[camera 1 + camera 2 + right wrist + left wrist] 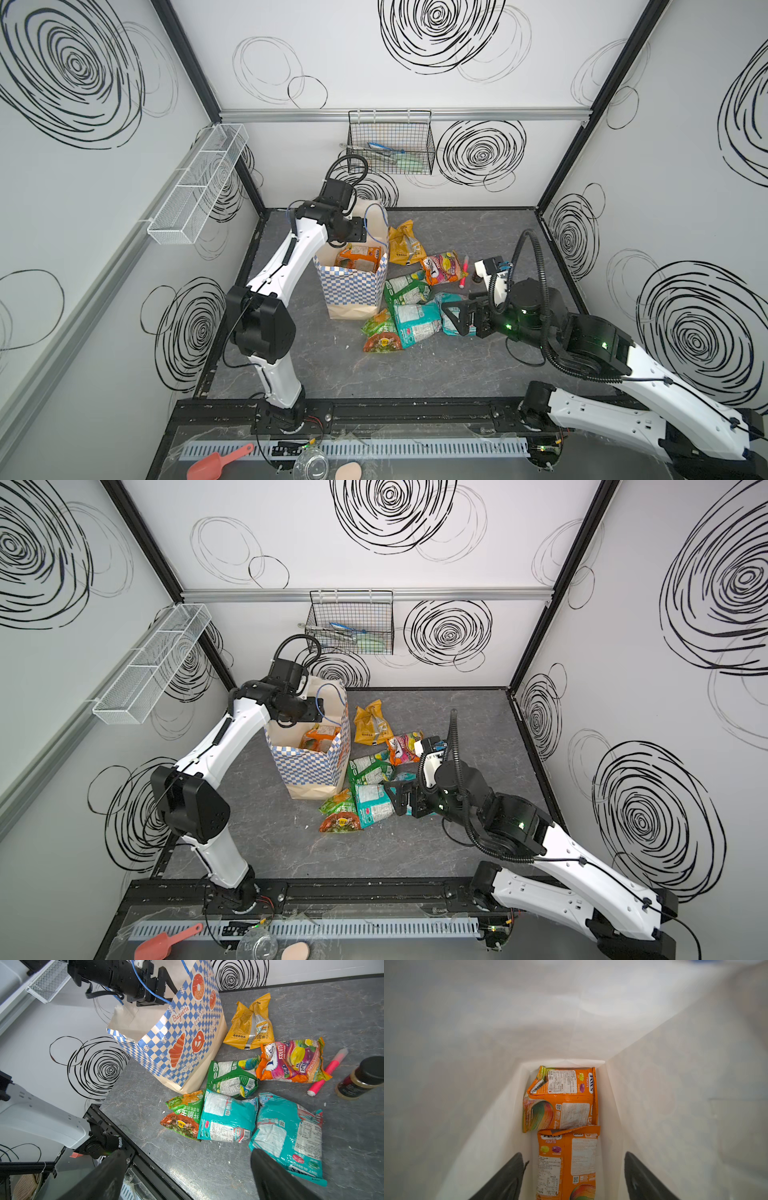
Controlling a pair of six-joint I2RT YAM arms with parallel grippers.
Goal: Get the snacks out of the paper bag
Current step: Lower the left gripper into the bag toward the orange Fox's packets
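- Left fingers (504, 1178) spread wide inside the paper bag (351, 286), gripping nothing, two orange snacks (562, 1099) lying at its bottom.
- yep, right fingers (274, 1174) open too, above the teal snack (291, 1126) on the table (342, 1012).

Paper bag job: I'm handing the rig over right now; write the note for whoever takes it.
Grippers: left gripper open, empty, inside the mouth of the upright paper bag; right gripper open, empty, above the table beside a teal packet.
Done: six packets lie on the table next to the bag: that teal packet, second teal packet, yellow packet, multicoloured packet, green packet, green-and-orange packet.
Left: two remain at the bag's bottom, orange packet and second orange packet, both below the left gripper.
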